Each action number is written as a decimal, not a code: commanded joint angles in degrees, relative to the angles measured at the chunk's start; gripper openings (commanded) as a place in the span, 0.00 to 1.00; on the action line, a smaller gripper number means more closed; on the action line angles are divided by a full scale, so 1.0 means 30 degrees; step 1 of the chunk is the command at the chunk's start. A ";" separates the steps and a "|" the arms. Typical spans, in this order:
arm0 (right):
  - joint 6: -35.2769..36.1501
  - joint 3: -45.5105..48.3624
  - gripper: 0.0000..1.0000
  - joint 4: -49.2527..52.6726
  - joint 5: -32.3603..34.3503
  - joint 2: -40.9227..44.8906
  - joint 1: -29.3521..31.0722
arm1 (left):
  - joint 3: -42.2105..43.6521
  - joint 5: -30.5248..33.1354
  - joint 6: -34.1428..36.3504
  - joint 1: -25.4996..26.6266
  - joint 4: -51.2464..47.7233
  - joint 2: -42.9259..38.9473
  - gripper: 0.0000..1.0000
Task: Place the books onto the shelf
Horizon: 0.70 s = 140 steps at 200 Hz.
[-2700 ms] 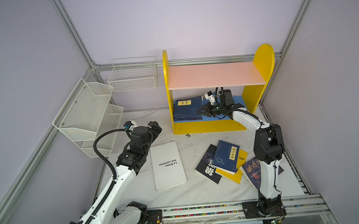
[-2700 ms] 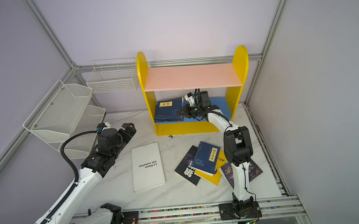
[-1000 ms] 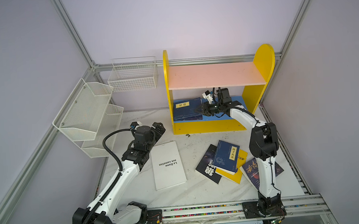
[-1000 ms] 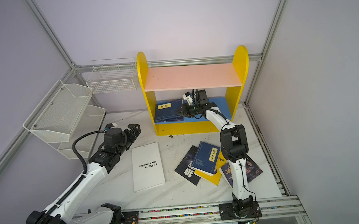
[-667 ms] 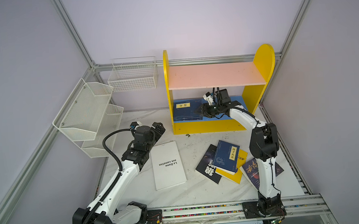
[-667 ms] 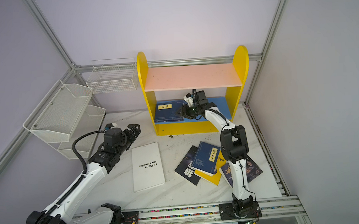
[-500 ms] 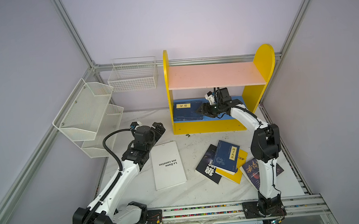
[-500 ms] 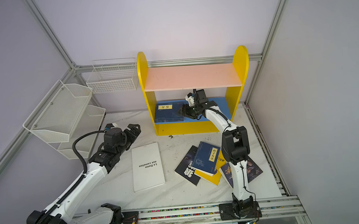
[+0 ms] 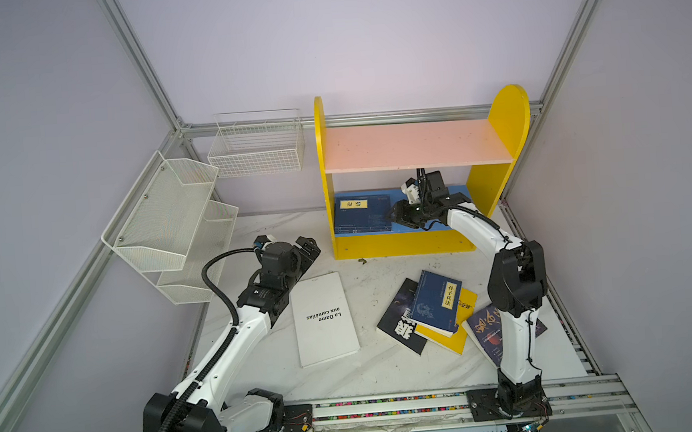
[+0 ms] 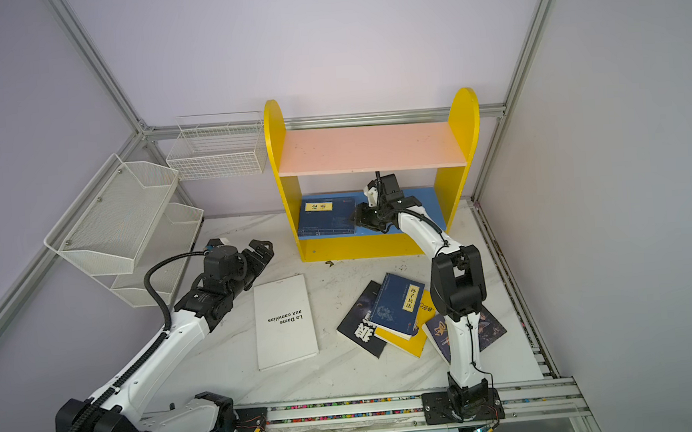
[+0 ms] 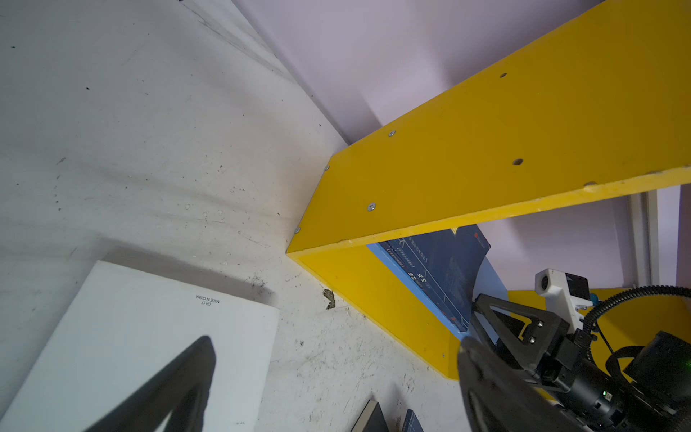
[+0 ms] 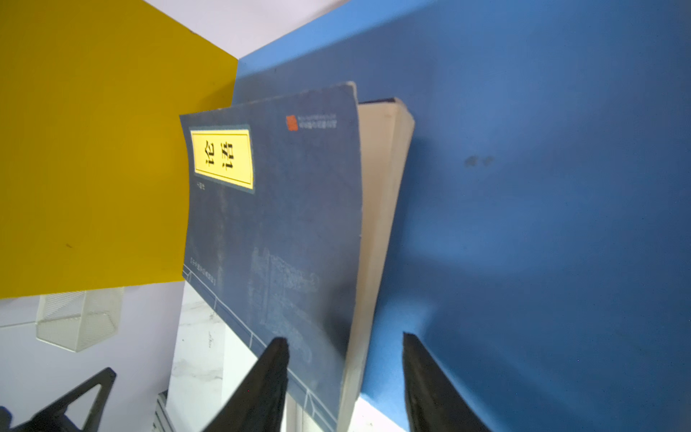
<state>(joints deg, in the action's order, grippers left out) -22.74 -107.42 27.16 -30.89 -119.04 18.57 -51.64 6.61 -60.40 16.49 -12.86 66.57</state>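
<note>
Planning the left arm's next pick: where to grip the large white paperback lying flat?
Probably take the large white paperback by its long left edge, coming low from the left, the side the left arm is on; lying flat, only its thin edges offer purchase.

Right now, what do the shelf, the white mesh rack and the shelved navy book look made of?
Shelf: probably painted wood board; matte yellow faces, visible screw heads, rough edge.
Rack: likely white-coated metal mesh; fine perforation, thin wire rim.
Book: paper; matte navy soft cover curling up, cream page block.
</note>
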 commanded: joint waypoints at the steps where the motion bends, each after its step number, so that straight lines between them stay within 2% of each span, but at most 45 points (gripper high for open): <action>1: -0.0530 0.0066 0.40 -0.1430 -0.0074 0.0705 0.0456 | 0.0601 -0.0182 0.0416 -0.0166 0.0398 0.0018 0.99; 49: -0.0505 -0.0200 0.25 -0.1594 0.1149 0.0562 0.1197 | 0.0621 -0.0358 0.0534 -0.0282 0.0325 0.0134 1.00; 74: -0.0535 -0.0288 0.25 -0.1654 0.1665 0.0570 0.1223 | 0.0656 -0.0446 0.0523 -0.0341 0.0381 0.0193 1.00; 90: -0.0535 -0.0292 0.33 -0.1698 0.1860 0.0584 0.1215 | 0.0693 -0.0446 0.0564 -0.0399 0.0355 0.0179 1.00; 116: -0.0486 -0.0446 0.54 -0.1581 0.2707 0.0836 0.1223 | 0.0732 -0.0490 0.0622 -0.0487 0.0176 0.0208 1.00; 140: -0.0423 -0.0418 0.62 -0.1520 0.3329 0.1460 0.1222 | 0.0660 -0.0633 0.1004 -0.0626 -0.0662 0.0167 1.00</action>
<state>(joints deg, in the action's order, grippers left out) -24.80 -107.33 25.06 -23.64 -119.04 21.89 -51.64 5.58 -60.03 15.40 -13.13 67.33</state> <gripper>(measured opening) 0.592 0.996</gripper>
